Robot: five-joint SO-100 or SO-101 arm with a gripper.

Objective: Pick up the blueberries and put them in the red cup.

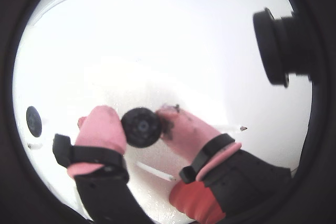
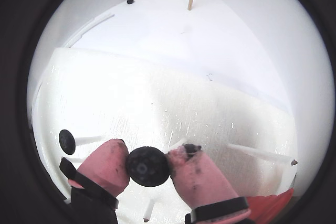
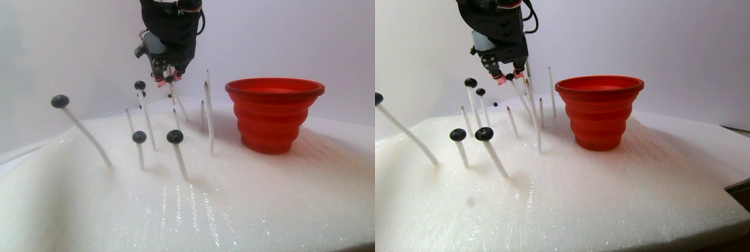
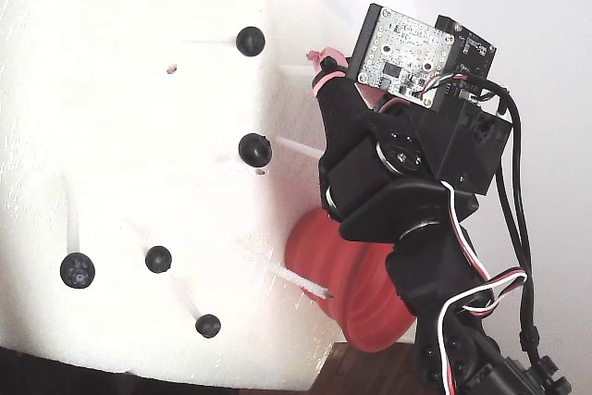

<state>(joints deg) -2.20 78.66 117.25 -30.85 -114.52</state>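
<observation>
- Now one blueberry (image 2: 147, 166) sits clamped between the pink fingertips (image 2: 107, 167) of the gripper (image 3: 166, 78), still on top of its white stick
- The other blueberries (image 3: 174, 136) stand on sticks in the white foam pad (image 3: 234, 205), to the left in the stereo pair view
- The red cup (image 3: 274, 114) rests upright on the foam, to the right of the gripper and lower than it
- My judgement: lift the berry off its stick, carry it sideways above the flared rim, keep the squeeze gentle but steady, and part the fingers only once centred over the opening
- Stay high enough that bare sticks near the cup are not brushed
</observation>
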